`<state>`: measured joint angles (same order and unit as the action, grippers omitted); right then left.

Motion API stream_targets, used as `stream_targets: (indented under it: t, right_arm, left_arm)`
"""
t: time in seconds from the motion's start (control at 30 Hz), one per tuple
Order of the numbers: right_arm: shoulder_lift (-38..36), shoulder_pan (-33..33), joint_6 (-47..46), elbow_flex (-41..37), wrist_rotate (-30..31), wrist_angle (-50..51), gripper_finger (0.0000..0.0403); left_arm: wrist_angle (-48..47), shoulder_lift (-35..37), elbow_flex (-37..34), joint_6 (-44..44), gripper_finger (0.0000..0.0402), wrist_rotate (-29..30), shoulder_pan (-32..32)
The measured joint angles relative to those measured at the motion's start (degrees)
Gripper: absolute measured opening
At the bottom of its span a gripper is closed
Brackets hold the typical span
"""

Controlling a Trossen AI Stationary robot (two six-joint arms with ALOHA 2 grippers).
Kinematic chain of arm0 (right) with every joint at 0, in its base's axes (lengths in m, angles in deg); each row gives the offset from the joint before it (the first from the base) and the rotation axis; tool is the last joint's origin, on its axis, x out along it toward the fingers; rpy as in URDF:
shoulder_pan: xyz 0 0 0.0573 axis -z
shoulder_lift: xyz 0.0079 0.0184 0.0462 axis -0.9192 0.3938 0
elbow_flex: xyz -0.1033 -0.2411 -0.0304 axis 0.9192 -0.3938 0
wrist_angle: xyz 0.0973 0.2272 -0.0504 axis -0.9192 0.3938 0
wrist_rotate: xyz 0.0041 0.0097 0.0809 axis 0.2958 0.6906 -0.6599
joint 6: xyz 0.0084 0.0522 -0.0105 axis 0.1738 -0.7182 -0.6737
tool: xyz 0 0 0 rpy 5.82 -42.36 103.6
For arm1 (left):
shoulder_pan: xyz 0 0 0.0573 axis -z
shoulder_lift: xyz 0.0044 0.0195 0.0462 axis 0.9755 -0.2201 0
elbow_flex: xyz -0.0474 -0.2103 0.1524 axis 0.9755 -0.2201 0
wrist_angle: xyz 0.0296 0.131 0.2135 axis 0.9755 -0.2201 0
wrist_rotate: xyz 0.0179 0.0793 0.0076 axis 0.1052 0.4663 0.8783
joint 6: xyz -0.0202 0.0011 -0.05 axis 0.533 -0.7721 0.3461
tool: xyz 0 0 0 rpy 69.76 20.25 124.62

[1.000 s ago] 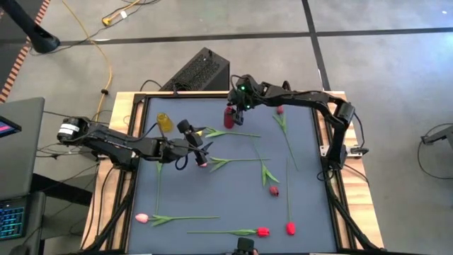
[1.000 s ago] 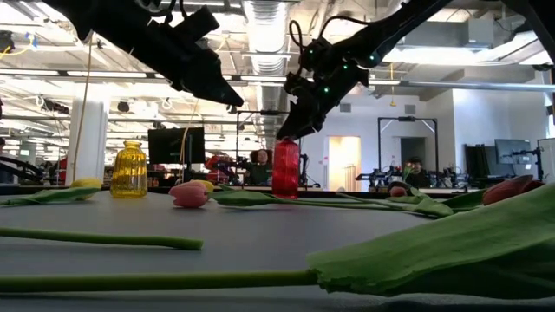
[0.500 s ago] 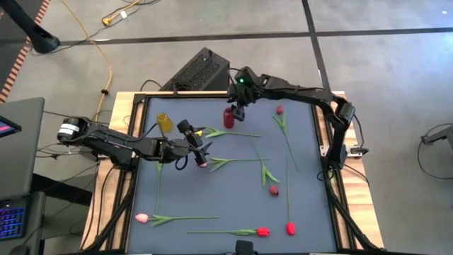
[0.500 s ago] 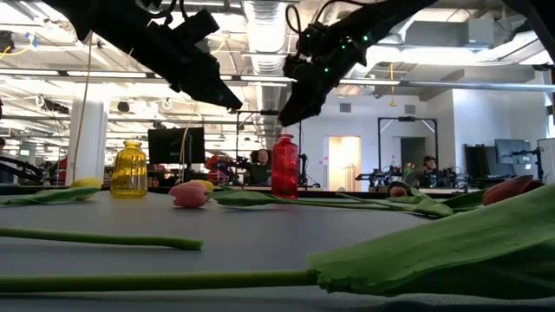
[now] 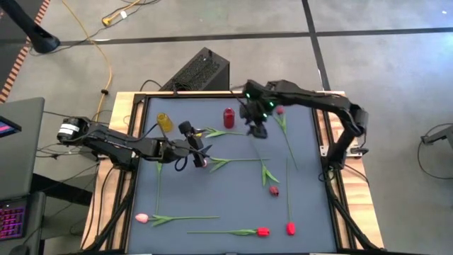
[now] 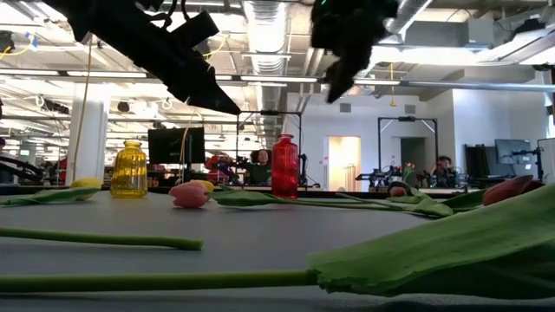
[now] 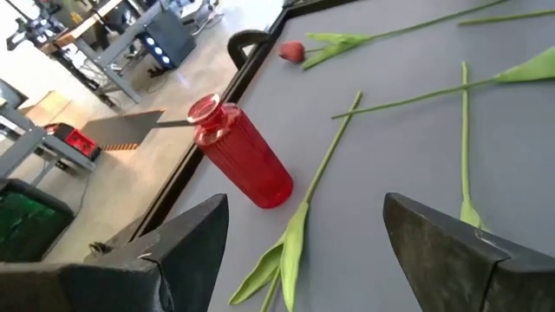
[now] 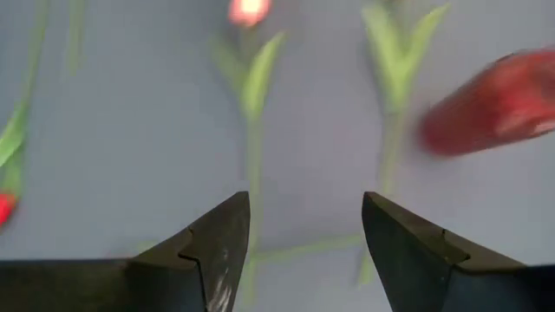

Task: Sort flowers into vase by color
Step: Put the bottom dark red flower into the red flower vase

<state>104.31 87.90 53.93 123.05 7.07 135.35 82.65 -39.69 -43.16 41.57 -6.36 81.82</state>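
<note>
Grey table (image 5: 233,195) w/ tulips scattered flat. Red vase (image 5: 228,117) stands upright at the far edge, yellow vase (image 5: 164,122) further along. Right gripper (image 5: 256,128) hovers empty, fingers spread, just beside the red vase. Nearest red-ish flower (image 5: 284,129) lies just past it on the side away from the vase, stem running back toward the near edge; right arm is prob. the closer one. Left gripper (image 5: 200,151), also spread and empty, hangs over a pink tulip head (image 5: 202,162).

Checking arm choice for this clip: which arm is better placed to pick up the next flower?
Probably the left: its open gripper hovers right over the pink tulip. The right gripper, open and empty, hangs above crossing flower stems between the red vase and another tulip.
</note>
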Motion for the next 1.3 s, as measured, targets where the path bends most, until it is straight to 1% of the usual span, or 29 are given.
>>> stream_targets:
  t: [0.07,0.17,0.2,0.3,0.37,0.5,0.63,0.77,0.83,0.97,1.07,1.2,1.3]
  right_arm:
    - [-3.11,-2.08,0.10,-3.93,0.02,1.48,0.0250]
    - [-7.66,-5.22,-0.17,-10.94,0.19,1.08,0.0250]
    - [-8.94,-6.22,-0.55,-13.06,0.80,0.74,0.0250]
    - [-11.25,-8.79,-1.28,-18.71,5.06,0.26,0.0250]
    - [-11.42,-9.85,3.25,-21.43,7.28,-0.01,0.0250]
    - [-11.19,-10.97,18.56,-24.99,8.96,-0.53,0.0250]
    - [-9.88,-12.50,33.59,-27.40,9.54,-2.19,0.0250]
    - [-6.52,-14.82,46.36,-27.79,14.28,-3.96,0.0250]
    - [-3.94,-16.10,50.50,-27.81,17.32,-5.20,0.0250]
    - [1.15,-19.31,55.23,-27.81,24.28,-5.31,0.0247]
    - [4.42,-21.84,55.62,-27.86,29.43,-5.92,0.0234]
    - [6.68,-24.50,55.61,-27.86,30.15,-6.84,0.0209]
    - [6.60,-26.13,55.60,-27.86,33.28,-7.47,0.0195]
  left_arm:
    - [-0.02,0.00,0.00,-0.13,0.0295,-0.82,-0.02]
    - [0.03,0.00,0.00,-0.16,0.0295,-1.68,-0.01]
    - [0.07,0.00,0.00,-0.30,0.0295,-2.11,-0.05]
    - [1.11,0.00,0.00,-1.40,0.0295,-2.56,-0.22]
    - [2.56,0.00,0.00,-2.48,0.0295,-2.57,-0.43]
    - [4.98,0.00,0.00,-2.73,0.0295,-4.44,-1.32]
    - [5.13,0.00,0.00,-2.69,0.0295,-6.04,-2.24]
    - [5.05,0.00,0.00,-2.71,0.0295,-6.05,-3.18]
    - [5.12,0.00,0.00,-2.71,0.0295,-6.05,-3.77]
    - [5.59,-0.02,0.00,-2.71,0.0295,-8.07,-4.84]
    - [6.30,-0.02,0.00,-3.34,0.0295,-10.57,-5.53]
    - [6.60,-0.02,0.00,-4.44,0.0295,-11.50,-6.49]
    - [6.82,-0.02,0.00,-4.81,0.0295,-11.52,-7.46]
